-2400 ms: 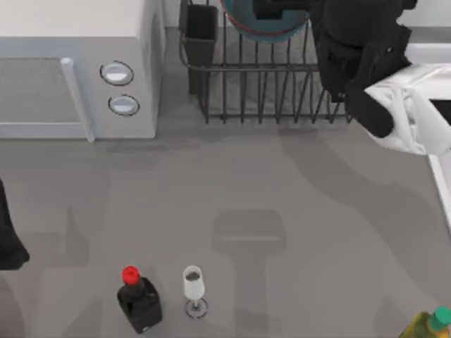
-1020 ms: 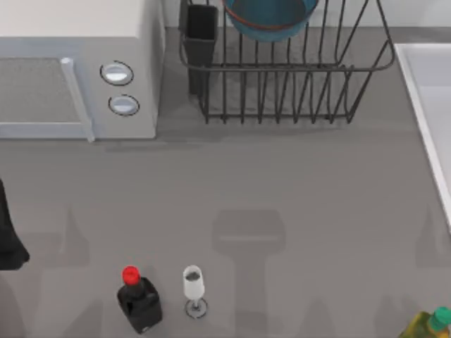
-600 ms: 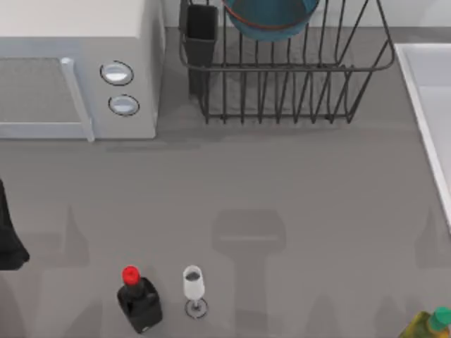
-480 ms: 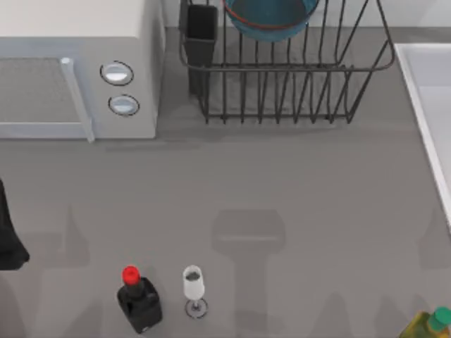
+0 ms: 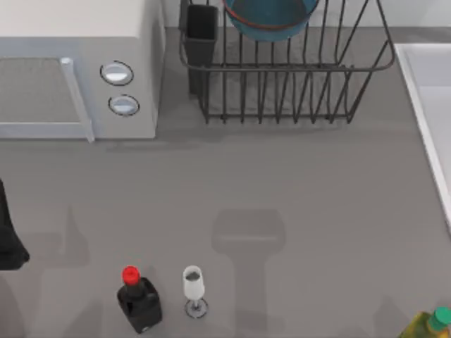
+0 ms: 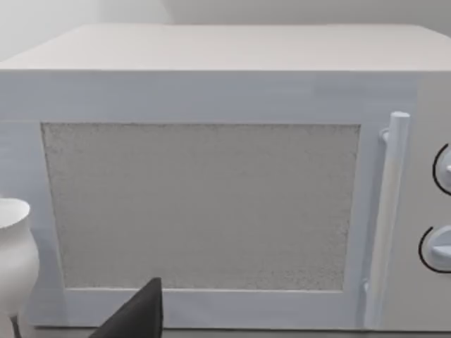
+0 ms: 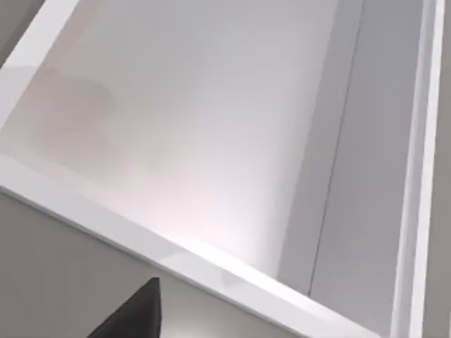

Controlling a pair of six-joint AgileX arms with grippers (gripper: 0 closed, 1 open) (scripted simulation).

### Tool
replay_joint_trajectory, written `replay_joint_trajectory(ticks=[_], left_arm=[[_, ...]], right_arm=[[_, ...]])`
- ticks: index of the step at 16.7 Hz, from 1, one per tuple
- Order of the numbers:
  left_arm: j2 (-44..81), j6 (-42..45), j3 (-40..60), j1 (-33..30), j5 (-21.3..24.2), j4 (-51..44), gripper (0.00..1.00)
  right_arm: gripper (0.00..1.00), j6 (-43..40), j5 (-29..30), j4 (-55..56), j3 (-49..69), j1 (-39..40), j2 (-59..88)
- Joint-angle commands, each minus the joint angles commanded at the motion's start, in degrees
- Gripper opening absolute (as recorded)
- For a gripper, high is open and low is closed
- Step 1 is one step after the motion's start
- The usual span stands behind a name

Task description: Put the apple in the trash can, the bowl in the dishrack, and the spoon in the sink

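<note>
The wide deep-blue glazed bowl with its thin reddish-brown rim (image 5: 269, 17) sits tilted among the upright bars of the large black wire dishrack (image 5: 296, 77), at the far edge of the top view, so that step looks done. Just right of the rack lies the pale grey-white rectangular sink with its raised white rim (image 5: 423, 105); the right wrist view looks down into its bare basin (image 7: 211, 134).

The left arm (image 5: 8, 236) is parked at the left edge of the grey surface (image 5: 282, 183), facing the white microwave (image 6: 211, 176); I cannot tell how its fingers stand, nor those of the right arm.

I judge the main risk to be the tilted bowl slipping between bars if the rack is nudged. A low sweep could also topple the black bottle with a red cap (image 5: 139, 299) or the small clear wine glass (image 5: 193, 287) beside it.
</note>
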Motion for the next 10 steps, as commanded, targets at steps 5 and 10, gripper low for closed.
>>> replay_joint_trajectory(ticks=[5, 10], left_arm=[[0.0, 0.0, 0.0, 0.0, 0.0, 0.0, 1.00], [0.0, 0.0, 0.0, 0.0, 0.0, 0.0, 1.00]], right_arm=[[1.00, -31.0, 0.7, -15.8, 12.3, -8.2, 21.0], [1.00, -53.9, 0.7, -28.2, 23.0, -15.0, 37.7]])
